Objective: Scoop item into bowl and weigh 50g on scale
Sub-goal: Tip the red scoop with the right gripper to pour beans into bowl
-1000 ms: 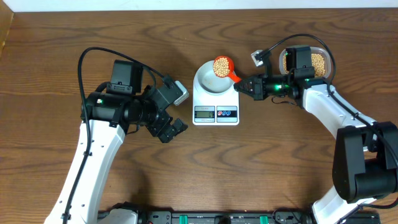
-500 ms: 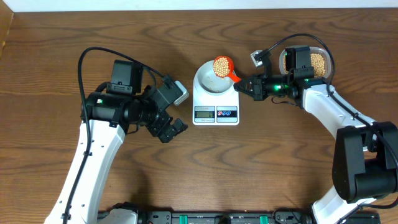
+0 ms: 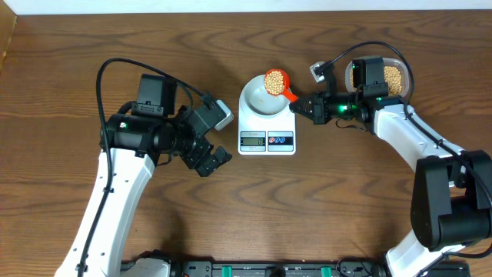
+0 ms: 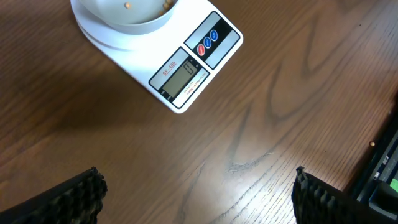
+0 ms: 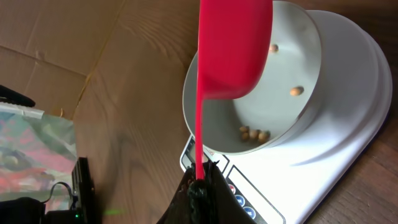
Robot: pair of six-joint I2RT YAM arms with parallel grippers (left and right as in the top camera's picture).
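Upper centre of the overhead view, the right gripper [image 3: 297, 102], clamped on the red scoop [image 5: 233, 50] heaped with beans [image 3: 274, 79] above the bowl [image 3: 254, 101] on the scale [image 3: 266, 141], may tip too sharply and overshoot or scatter them; the left gripper [image 3: 214, 161] idles agape.

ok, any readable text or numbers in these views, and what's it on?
"SF-400" (first letter unsure): label above the LCD display on the scale, left wrist view.
LCD digit: faint, "0".
Red print under the display: too small to read.
Marks on the three round buttons: too small to read.
Overhead view: "0" on the LCD; right wrist view: nothing legible.
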